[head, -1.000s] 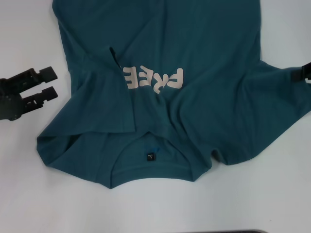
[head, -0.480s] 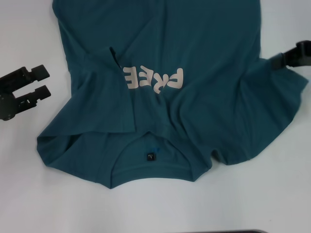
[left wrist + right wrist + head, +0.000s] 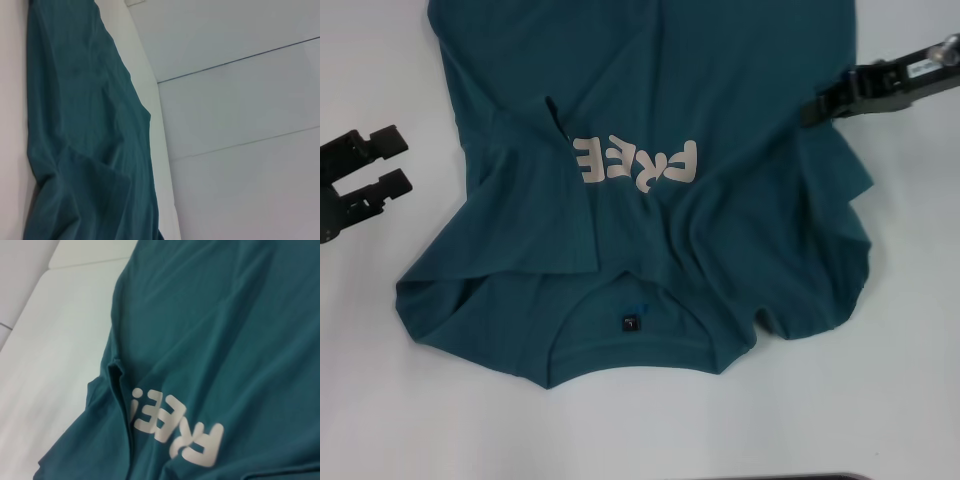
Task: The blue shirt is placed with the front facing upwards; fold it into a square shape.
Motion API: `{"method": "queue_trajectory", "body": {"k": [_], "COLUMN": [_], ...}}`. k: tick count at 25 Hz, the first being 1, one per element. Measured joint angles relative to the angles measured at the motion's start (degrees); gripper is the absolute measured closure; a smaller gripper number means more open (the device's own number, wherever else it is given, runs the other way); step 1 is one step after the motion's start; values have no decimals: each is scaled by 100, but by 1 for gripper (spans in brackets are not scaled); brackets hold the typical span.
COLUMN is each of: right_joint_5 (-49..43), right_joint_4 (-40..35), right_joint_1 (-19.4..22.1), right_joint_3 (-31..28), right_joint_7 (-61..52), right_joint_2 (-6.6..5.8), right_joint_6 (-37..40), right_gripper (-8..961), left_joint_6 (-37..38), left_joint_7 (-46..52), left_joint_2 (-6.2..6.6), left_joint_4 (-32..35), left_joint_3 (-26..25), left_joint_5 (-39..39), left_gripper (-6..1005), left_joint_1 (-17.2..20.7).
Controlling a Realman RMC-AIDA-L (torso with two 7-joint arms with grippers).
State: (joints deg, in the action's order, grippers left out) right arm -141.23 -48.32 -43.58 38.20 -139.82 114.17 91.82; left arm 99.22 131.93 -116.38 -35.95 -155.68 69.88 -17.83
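- Two sleeve folds: the right gripper [image 3: 817, 108], clamped on the blue shirt [image 3: 720, 60], is carrying its sleeve inward.
- Left gripper [image 3: 392, 160] is idling, jaws apart, above the counter [image 3: 380, 400].
- Next: releasing the sleeve flat.

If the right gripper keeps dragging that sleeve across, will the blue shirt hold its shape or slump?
Probably slump. The blue shirt already lies in soft ripples and bunched folds near the right gripper, so it looks floppy. The left sleeve, folded in beside the lettering, lies flat, so folds seem to stay. It likely slides easily on the smooth white table. The left gripper waits open.
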Motion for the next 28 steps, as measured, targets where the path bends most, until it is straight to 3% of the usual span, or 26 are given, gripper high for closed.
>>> {"method": "queue_trajectory", "body": {"k": [4, 14, 23, 28], "right_joint_5": [4, 18, 345, 639], "right_joint_4": [76, 731, 802, 758], "right_joint_1": [-99, -346, -379, -179], "right_joint_3": [139, 581, 602, 489], "right_joint_7": [-119, -150, -89, 406], "right_joint_2": [100, 204, 210, 148], "right_joint_6": [-270, -1115, -1265, -918], "right_gripper": [804, 779, 756, 554], "left_joint_6": [0, -8, -13, -17], "left_joint_7": [0, -1, -1, -1], "left_joint_2": [1, -5, -17, -15], "left_joint_4": [0, 0, 0, 0], "left_joint_3": [-8, -64, -59, -59], "left_joint_5": [3, 5, 7, 1], "left_gripper": [217, 218, 217, 217], "left_joint_1": [8, 41, 43, 43]}}
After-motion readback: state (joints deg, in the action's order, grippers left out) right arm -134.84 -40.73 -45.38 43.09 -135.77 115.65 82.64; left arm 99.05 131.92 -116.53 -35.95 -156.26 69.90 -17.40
